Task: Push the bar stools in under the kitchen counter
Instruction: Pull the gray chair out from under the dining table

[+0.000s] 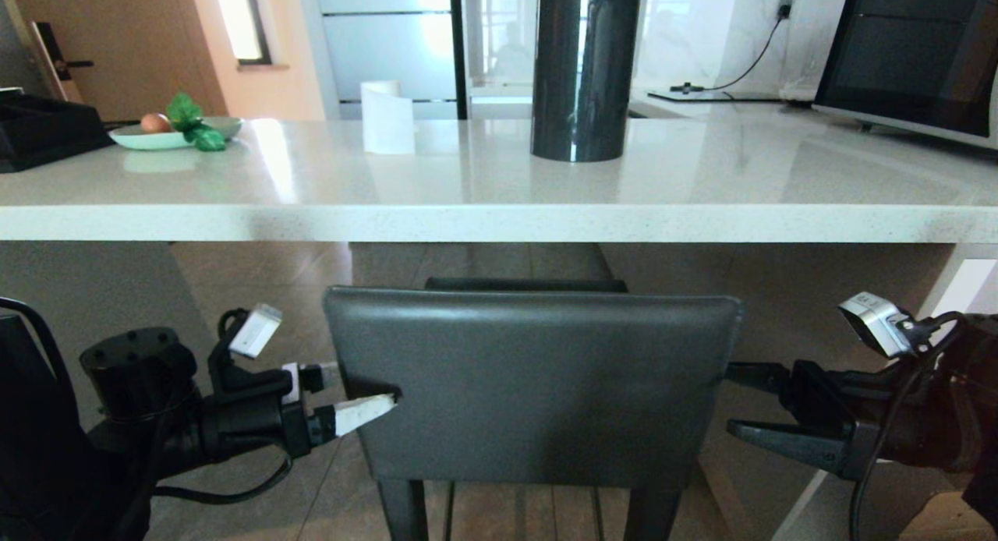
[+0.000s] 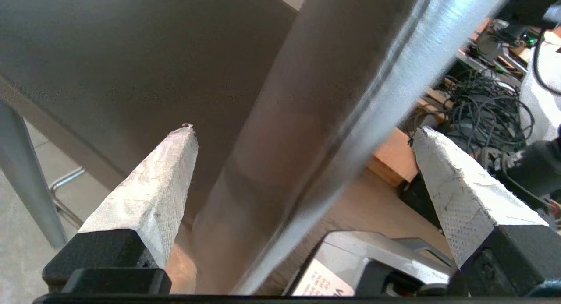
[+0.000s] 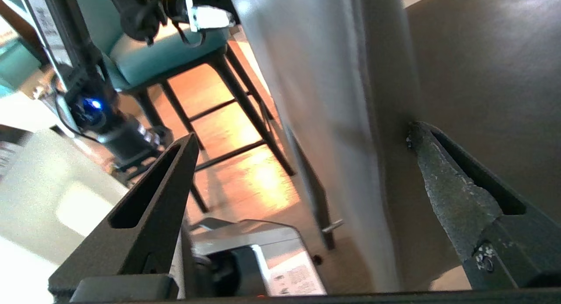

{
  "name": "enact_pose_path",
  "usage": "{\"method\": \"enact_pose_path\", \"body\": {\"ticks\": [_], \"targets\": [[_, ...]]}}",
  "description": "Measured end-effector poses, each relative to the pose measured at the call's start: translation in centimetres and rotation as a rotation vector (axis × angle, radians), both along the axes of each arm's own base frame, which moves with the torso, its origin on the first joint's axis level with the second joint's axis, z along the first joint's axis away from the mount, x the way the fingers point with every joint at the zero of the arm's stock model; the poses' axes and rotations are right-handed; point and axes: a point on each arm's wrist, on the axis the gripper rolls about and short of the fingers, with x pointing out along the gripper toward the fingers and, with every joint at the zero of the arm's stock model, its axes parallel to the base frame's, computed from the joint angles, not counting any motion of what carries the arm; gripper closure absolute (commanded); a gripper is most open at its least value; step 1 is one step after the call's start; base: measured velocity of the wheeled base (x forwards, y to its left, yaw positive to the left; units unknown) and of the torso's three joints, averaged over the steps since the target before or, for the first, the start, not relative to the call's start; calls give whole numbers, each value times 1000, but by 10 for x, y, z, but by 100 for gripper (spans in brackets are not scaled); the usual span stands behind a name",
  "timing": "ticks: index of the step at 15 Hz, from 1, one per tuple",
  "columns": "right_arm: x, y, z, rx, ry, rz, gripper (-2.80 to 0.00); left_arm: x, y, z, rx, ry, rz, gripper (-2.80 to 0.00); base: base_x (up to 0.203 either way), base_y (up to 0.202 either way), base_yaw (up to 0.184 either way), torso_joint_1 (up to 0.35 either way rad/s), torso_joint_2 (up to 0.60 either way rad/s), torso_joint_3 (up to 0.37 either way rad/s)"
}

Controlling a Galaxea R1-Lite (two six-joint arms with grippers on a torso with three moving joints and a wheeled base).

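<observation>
The left hand (image 1: pixel 359 393) is wide open. Its two white fingers (image 2: pixel 153 181) stand on each side of the left edge of the grey stool's back (image 1: pixel 530 385), one in front and one behind. They are not squeezing it. In the head view one white tip touches the back near its left edge.

The right hand (image 1: pixel 741 401) is wide open too. Its dark fingers (image 3: pixel 456 194) stand around the right edge of the same back. It holds nothing.

So the grey stool (image 1: pixel 530 416) sits right between the two hands, and both hands are about as near to it. Its wide back runs from side to side, the same way the worktop (image 1: pixel 499 213) edge runs. The stool is just in front of the robot, and its seat already pokes a little under the worktop. The worktop lies straight ahead, past the stool.

I think the push has to go straight forward, with both hands pushing the same, or the stool may turn.

The teal stool (image 3: pixel 153 50) shows only in the right wrist view, off to the side.
</observation>
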Motion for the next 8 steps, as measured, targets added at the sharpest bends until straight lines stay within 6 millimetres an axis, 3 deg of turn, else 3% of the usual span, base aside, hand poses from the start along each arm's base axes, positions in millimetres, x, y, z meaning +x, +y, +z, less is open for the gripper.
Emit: {"method": "enact_pose_path", "body": {"ticks": [4,8], "targets": [[14,4,-14,-2,-32,11,-280,7,2,-3,0,3,9,-280,0,0,0,0,0,0],[35,-11,-12,-3,-72,-48,-280,13,8,-5,-2,-1,17,-280,0,0,0,0,0,0]]}}
